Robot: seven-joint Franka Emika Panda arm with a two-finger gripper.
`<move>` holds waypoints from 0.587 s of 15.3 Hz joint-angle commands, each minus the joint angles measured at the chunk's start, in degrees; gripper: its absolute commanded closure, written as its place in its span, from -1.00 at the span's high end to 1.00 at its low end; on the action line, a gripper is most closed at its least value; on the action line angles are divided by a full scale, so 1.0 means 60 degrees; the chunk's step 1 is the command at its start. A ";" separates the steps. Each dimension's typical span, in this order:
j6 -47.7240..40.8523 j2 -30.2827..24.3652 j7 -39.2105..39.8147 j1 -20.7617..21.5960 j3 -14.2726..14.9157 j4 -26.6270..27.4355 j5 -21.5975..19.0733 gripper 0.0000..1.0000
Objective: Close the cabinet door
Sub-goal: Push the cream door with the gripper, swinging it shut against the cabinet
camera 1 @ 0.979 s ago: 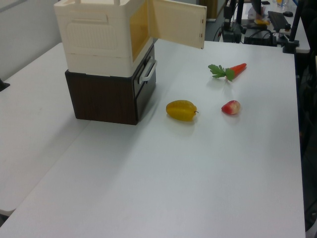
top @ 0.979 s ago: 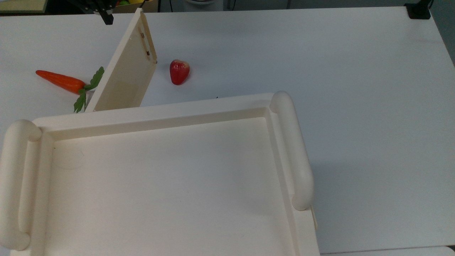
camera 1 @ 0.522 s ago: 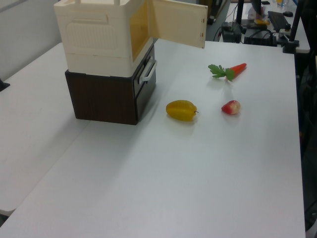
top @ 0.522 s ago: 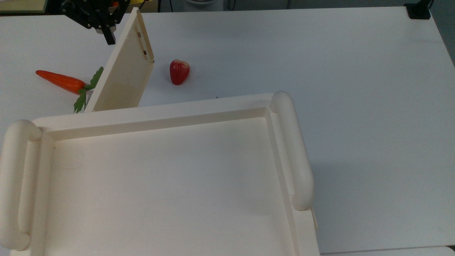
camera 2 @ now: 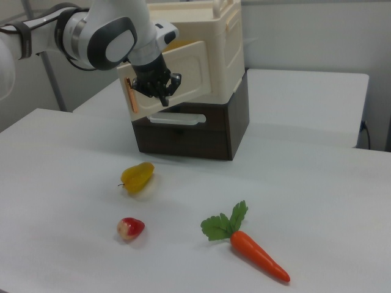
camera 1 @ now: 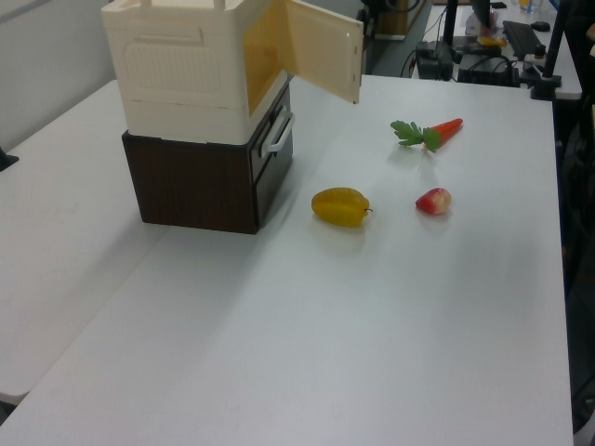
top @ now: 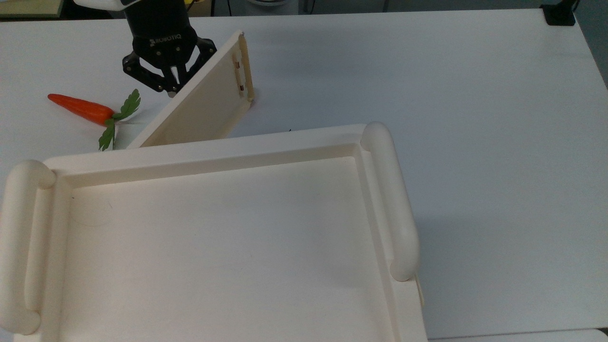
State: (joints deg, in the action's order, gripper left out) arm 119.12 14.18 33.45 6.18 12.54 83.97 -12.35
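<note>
The cabinet door (top: 204, 104) is a cream-beige panel standing partly open, hinged at the top view's left of the cabinet (top: 213, 237). Its slim handle (top: 244, 71) is at the free edge. My black gripper (top: 172, 91) has its fingers together and its tips against the door's outer face. In the right view the gripper (camera 2: 162, 99) presses on the door (camera 2: 183, 73) close to the handle (camera 2: 129, 94). The left view shows the door (camera 1: 321, 58) angled out from the cabinet (camera 1: 186, 70), with the yellowish inside still visible.
The cabinet sits on a dark brown drawer unit (camera 2: 195, 131). On the white table (top: 427, 71) lie a carrot (top: 80, 108), a yellow fruit (camera 1: 341, 206) and a red fruit (camera 1: 433, 201). A black clamp (top: 559, 14) is at the table's far corner.
My gripper has come down from the top view's upper edge onto the door's outer face. The door has swung towards the cabinet and now hides the red fruit in the top view.
</note>
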 commanded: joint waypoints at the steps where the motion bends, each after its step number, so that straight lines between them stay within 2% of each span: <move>1: 0.0272 0.0155 0.0358 -0.0020 -0.0404 0.0009 -0.0301 -1.00; 4: 0.1455 0.0433 0.0489 -0.0020 -0.0989 -0.0006 -0.0154 -1.00; 9: 0.3229 0.1033 0.0271 -0.0034 -0.1752 -0.0035 -0.0489 -0.93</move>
State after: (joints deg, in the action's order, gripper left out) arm 133.02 18.15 34.70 6.26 4.34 83.99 -12.90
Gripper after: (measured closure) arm 0.974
